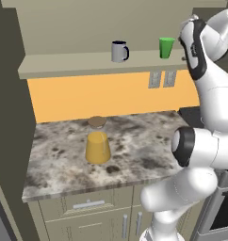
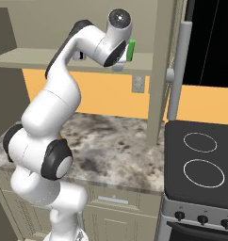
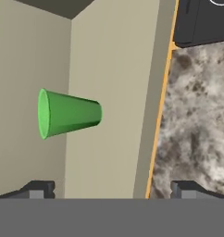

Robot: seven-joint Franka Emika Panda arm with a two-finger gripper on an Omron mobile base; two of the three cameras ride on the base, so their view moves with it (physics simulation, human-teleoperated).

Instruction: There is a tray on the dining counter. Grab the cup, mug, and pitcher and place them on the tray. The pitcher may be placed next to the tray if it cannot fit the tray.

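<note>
Claw [image 3: 112, 190] agape, tips cropped; cup [image 3: 70, 113] ahead

Robot arm covers most of the cup [image 2: 131, 50] from the left; stove [image 2: 200, 164] runs off frame.

Base views flanking; hand view near cup [image 3: 67, 113]

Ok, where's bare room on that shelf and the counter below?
The shelf is bare left of the mug and between it and the cup. The marble counter is free either side of the pitcher; crowding is only at the cup, by the open gripper.
</note>
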